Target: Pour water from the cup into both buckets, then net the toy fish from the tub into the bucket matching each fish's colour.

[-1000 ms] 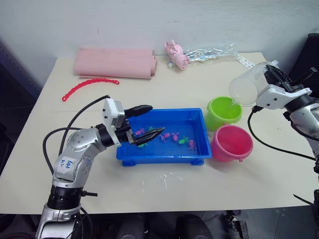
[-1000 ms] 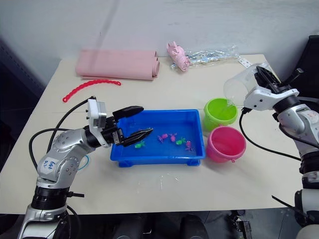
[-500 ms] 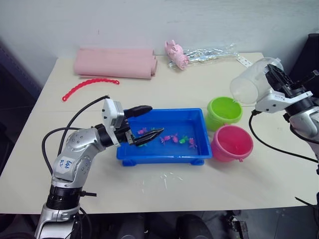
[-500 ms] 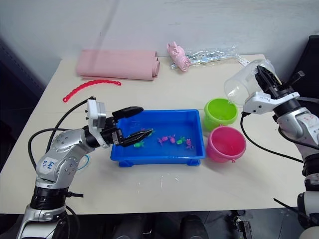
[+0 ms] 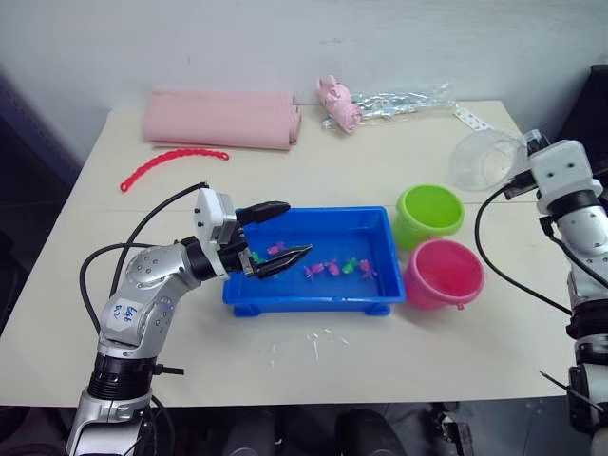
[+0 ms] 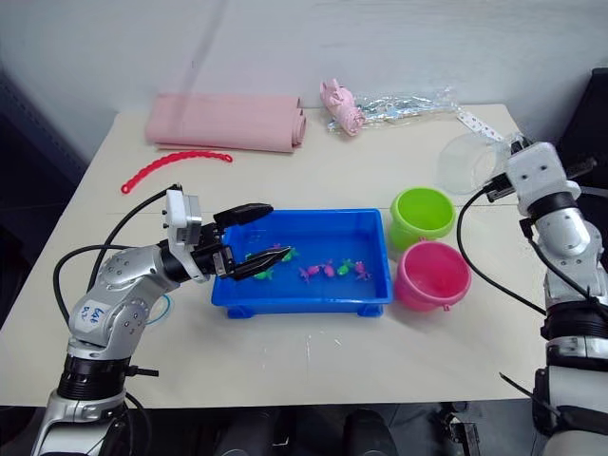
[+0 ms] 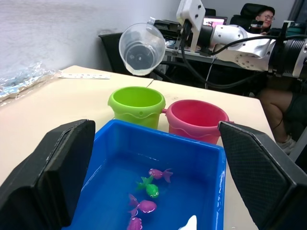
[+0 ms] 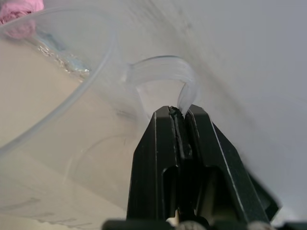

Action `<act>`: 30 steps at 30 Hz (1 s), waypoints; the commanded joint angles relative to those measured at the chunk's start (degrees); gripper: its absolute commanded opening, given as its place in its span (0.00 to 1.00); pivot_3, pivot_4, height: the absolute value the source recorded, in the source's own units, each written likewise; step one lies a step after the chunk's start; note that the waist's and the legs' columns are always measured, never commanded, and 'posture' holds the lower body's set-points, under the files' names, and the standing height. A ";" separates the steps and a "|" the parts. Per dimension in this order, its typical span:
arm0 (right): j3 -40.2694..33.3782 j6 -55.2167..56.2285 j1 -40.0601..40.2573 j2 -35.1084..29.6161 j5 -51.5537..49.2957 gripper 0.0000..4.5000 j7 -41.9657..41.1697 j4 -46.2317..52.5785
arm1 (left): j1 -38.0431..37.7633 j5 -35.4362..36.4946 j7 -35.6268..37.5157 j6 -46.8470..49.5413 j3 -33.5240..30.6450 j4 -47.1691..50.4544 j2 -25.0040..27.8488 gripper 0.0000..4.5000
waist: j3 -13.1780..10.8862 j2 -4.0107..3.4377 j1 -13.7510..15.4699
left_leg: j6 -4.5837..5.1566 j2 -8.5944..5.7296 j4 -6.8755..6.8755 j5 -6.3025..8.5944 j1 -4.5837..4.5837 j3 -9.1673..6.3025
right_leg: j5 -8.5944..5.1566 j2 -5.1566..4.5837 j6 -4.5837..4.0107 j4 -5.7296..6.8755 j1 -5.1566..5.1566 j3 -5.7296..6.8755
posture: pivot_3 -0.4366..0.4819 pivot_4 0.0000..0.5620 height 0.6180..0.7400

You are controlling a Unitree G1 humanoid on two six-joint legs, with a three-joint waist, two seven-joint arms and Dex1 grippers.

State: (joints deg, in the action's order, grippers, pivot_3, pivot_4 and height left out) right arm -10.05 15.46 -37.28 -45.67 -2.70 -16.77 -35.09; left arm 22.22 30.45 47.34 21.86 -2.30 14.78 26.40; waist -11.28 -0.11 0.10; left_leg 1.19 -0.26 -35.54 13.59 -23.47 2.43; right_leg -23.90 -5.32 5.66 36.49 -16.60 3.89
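Observation:
The clear cup (image 5: 483, 160) hangs tipped on its side above the table, behind and to the right of the lime green bucket (image 5: 429, 211). My right gripper (image 8: 178, 113) is shut on the cup's handle. The pink bucket (image 5: 444, 273) stands just in front of the green one. Left of both lies the blue tub (image 5: 313, 295), holding water and several small pink and green toy fish (image 5: 332, 268). My left gripper (image 5: 298, 228) is open over the tub's left end, nothing between its fingers. From the left wrist, the cup (image 7: 142, 49) shows its open mouth above the two buckets.
A folded pink cloth (image 5: 220, 119), a red bead chain (image 5: 171, 163), a pink toy (image 5: 337, 103) and a crinkled clear bag (image 5: 399, 99) lie along the table's back. Water drops (image 5: 313, 342) dot the table before the tub. A person (image 7: 264, 14) sits beyond the table.
My right gripper has carried the cup slightly down and to the right, away from over the green bucket. The fish have drifted a little. The left arm has barely moved.

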 commanded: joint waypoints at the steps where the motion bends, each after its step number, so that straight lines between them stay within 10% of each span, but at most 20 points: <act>1: -7.57 -12.05 0.39 -0.63 -11.16 0.01 -5.42 6.45 | 0.17 0.93 0.93 -1.47 -1.37 0.51 0.47 1.00 | 0.00 0.00 0.02 | 0.00 0.00 0.00 0.00 0.00 0.00 | 0.00 0.00 0.00 0.00 0.00 0.01 | 0.48 0.27 1.00; 12: -26.31 -36.25 8.79 3.52 -25.08 0.01 3.23 8.09 | 1.51 3.43 7.85 -0.05 1.41 2.41 2.33 1.00 | -0.01 0.01 0.11 | 0.00 0.00 0.00 0.00 0.01 -0.01 | 0.00 0.01 0.00 0.00 0.01 0.03 | 0.48 0.27 1.00; 30: -25.88 -32.34 19.05 20.20 -25.26 0.01 9.89 17.65 | -0.70 2.40 7.92 0.67 2.98 3.88 3.86 1.00 | -0.02 -0.01 -0.21 | -0.03 -0.01 0.12 -0.02 0.14 0.06 | 0.00 0.01 0.00 0.00 -0.01 -0.17 | 0.48 0.27 1.00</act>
State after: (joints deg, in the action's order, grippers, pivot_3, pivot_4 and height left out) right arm -36.09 -17.55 -18.67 -25.61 -27.21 -6.97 -20.10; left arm 21.81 32.33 55.05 22.70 1.12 16.79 29.73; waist -11.29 -0.12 -0.11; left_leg 1.15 -0.27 -35.41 13.56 -23.32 2.50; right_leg -23.90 -5.31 5.66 36.50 -16.61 3.72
